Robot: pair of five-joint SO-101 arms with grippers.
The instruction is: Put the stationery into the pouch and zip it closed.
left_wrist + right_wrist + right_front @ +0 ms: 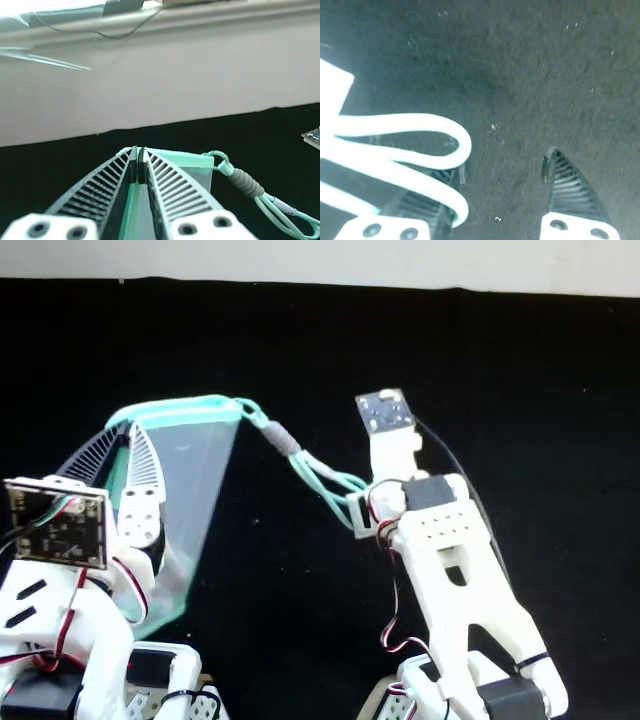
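**High view.** A flat, translucent pouch with mint-green trim (185,490) is held up by its top edge above the black fabric tabletop (300,340). The left gripper (125,428) sits at one top corner of the pouch, its jaws together on the green trim. The left arm's body hides the pouch's lower corner. From the other top corner, a mint-green looped cord (320,475) carrying a grey cylindrical bead (282,438) runs across to the wrist of the right arm (450,570). That arm's white housing covers the point where the cord ends. A pale wall (300,260) borders the far edge.

**Left wrist view.** The two black ribbed jaws meet, clamped on the green top edge of the pouch (175,157). The bead (245,182) and the cord loops trail off to one side over the tabletop. The wall (150,75) stands behind.

**Right wrist view.** The right gripper (502,170) points down at the tabletop with its jaws apart and bare cloth between them. The cord (395,125) loops across one of the ribbed fingers (415,207) but is not clamped.
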